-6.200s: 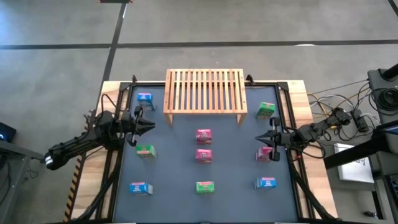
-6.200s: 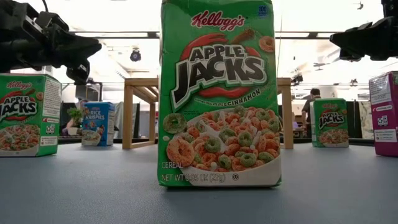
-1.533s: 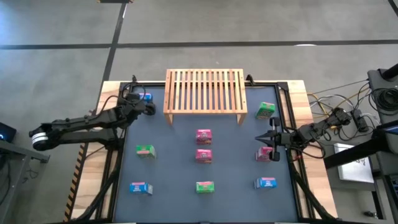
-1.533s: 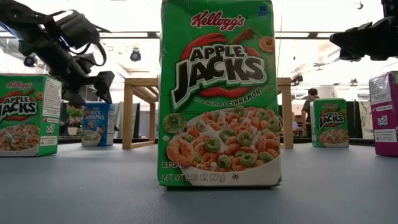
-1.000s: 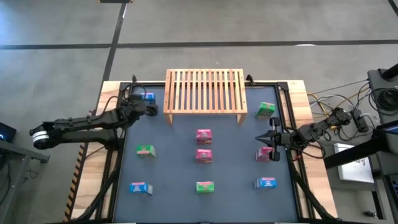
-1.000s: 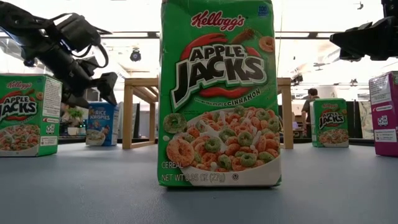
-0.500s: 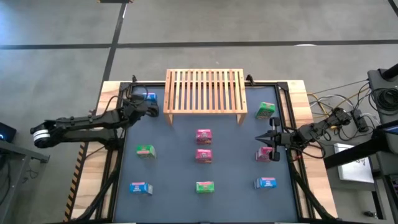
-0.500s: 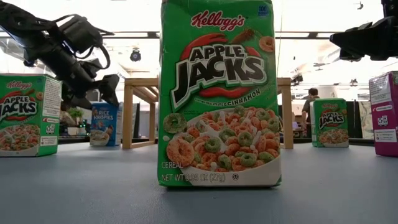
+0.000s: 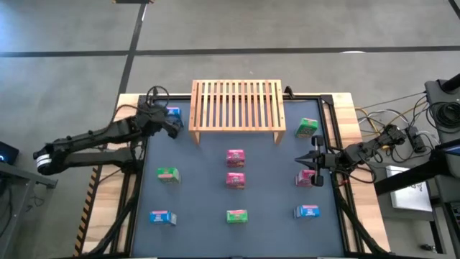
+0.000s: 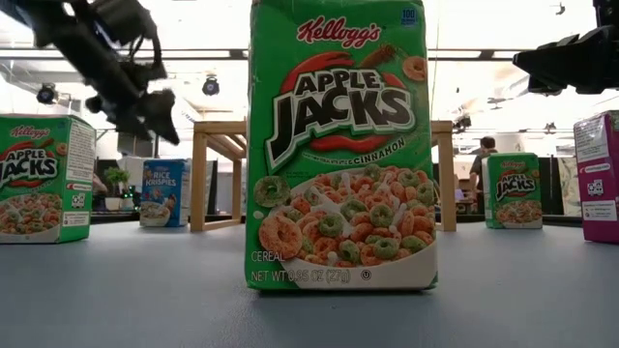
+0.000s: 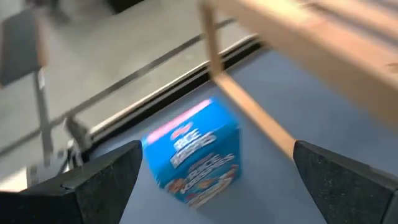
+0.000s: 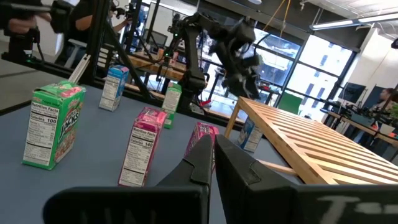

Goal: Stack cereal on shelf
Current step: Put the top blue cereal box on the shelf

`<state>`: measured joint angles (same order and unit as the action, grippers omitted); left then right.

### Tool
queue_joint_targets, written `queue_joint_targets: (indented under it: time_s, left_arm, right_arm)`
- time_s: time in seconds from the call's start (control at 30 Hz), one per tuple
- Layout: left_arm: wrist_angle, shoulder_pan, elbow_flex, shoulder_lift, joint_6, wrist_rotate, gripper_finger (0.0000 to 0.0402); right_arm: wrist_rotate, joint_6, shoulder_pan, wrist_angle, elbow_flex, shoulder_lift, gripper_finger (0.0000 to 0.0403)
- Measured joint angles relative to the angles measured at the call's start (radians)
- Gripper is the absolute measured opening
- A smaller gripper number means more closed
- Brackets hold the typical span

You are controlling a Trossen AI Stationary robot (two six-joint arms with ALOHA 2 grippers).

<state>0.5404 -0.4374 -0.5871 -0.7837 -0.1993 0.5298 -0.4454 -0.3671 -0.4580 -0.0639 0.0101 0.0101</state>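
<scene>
The shelf (image 9: 237, 104), a light-wood slatted rack, stands at the table's far middle. A blue cereal box (image 9: 173, 114) stands upright on the table beside the shelf's left leg (image 11: 249, 109). My left gripper (image 9: 169, 124) hangs open above this box (image 11: 196, 152), one finger on either side of it, touching nothing. In the low view the gripper (image 10: 145, 108) is clear above the box (image 10: 161, 193). My right gripper (image 9: 314, 160) waits shut at the right, above a pink box (image 9: 305, 177).
Other cereal boxes stand apart on the dark tabletop: green ones (image 9: 307, 128) (image 9: 167, 173) (image 9: 237, 215), pink ones (image 9: 235, 157) (image 9: 235, 180), blue ones (image 9: 162, 217) (image 9: 307, 211). Cables lie at the table's right edge (image 9: 388, 133). People show in the room beyond (image 12: 81, 18).
My left gripper has come down above the blue box and drawn a little toward the table's far edge, still open. My right arm has kept still.
</scene>
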Motion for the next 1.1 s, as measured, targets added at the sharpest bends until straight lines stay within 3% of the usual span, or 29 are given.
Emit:
queue_joint_targets:
  time_s: [0.37, 0.83, 1.1]
  left_arm:
    - [0.267, -0.033, -0.276, -0.101, 0.335, -0.141, 0.0400]
    - [0.299, -0.346, -0.298, -0.281, 0.637, -0.354, 0.0382]
    - [0.270, -0.405, -0.301, -0.378, 0.738, -0.387, 0.0378]
  right_arm:
    - [0.000, 0.000, 0.000, 0.000, 0.000, 0.000, 0.0009]
    - [0.000, 0.000, 0.000, 0.000, 0.000, 0.000, 0.0009]
    - [0.000, 0.000, 0.000, 0.000, 0.000, 0.000, 0.0009]
